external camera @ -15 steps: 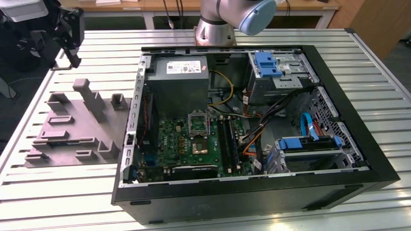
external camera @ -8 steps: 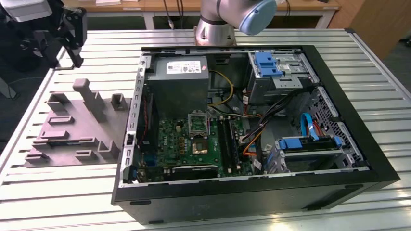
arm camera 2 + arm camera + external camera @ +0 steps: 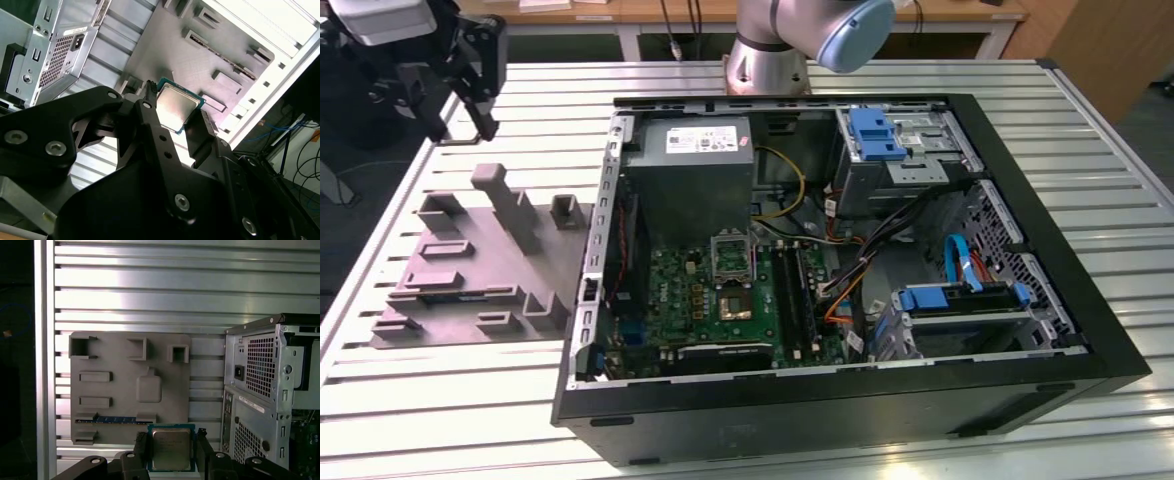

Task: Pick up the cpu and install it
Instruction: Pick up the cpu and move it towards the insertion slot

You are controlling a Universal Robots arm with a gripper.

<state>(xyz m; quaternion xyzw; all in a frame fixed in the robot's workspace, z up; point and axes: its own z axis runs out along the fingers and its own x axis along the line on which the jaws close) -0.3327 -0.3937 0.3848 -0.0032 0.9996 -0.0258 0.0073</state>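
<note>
The fingers (image 3: 202, 447) clamp the cpu (image 3: 171, 449) by two opposite edges, holding it above the grey tray (image 3: 120, 390), beside the computer case (image 3: 255, 390)

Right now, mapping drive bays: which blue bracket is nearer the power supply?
The exterior view's upper blue bracket, level with the power supply; the lower bracket sits farther.

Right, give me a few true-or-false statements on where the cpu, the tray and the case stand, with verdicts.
1. The gripper grips the cpu between its fingers. True.
2. The cpu lies in the grey tray. False: it is in the gripper, off the tray.
3. The computer case lies open, its motherboard exposed. True.
4. The tray sits inside the case. False: it rests on the slatted table beside the case, on the exterior view's left.
</note>
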